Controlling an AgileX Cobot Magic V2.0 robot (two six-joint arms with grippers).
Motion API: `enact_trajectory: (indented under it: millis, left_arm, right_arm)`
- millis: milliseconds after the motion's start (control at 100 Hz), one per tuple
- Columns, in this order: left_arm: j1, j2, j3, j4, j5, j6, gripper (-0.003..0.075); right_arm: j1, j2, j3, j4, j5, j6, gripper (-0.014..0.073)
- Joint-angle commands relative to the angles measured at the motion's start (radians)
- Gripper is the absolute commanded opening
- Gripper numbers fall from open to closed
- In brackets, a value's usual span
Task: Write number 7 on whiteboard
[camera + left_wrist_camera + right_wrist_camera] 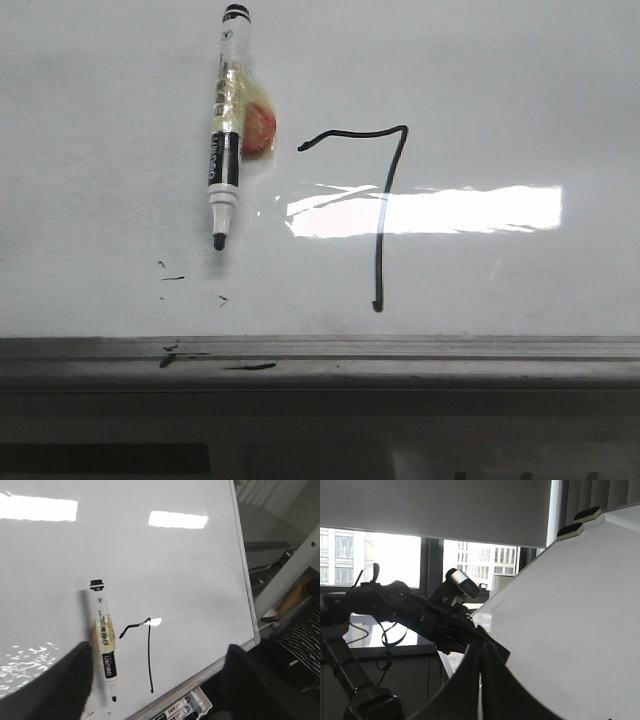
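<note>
A: Biggest thing first?
B: The whiteboard (120, 90), flat, glossy white-grey, w/ a bright rectangular glare band across the middle. A grey metal ledge (400, 352) runs along its lower edge, smudged w/ black ink.

A: And the number 7 (382, 215)?
B: On the board, right of centre. Thin black marker line: wavy top bar, long near-vertical stem crossing the glare, tiny hook at the foot just above the ledge.

A: Anything beside it?
B: A marker pen (225, 130), to the left of the 7 and apart from it. Cylinder, black cap end up, black tip down, clear yellowish tape round its barrel, an orange-red lump (259, 132) stuck at its side. Small black flecks (172, 277) below the tip.

A: Grippers?
B: Left gripper (155, 690): dark, blurred fingers (65, 685) spread wide, nothing between them, board in the gap. Right gripper (481, 680): dark smooth fingers pressed together, only a thin slit, holding nothing visible, beside the board's edge.
</note>
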Motion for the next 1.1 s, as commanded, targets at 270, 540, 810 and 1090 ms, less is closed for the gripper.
enact_trajectory:
  millis: [270,540,810,1090]
  left_arm:
    - [-0.008,-0.363,-0.024,0.032,0.321,0.030,-0.0020]
    - [-0.008,-0.424,-0.020,0.016,0.343,0.030,-0.0020]
    - [-0.008,-0.424,-0.020,0.016,0.343,0.030,-0.0020]
    - [-0.006,-0.424,-0.011,0.016,0.341,0.030,-0.0020]
  right_arm:
    - [-0.002,-0.179,0.016,-0.192,-0.127,0.231,-0.0064]
    - [-0.002,-0.211,0.054,-0.187,-0.134,0.231,-0.0064]
    - [-0.002,-0.211,0.054,-0.187,-0.134,0.231,-0.0064]
    - [-0.002,-0.211,0.054,-0.187,-0.134,0.231,-0.0064]
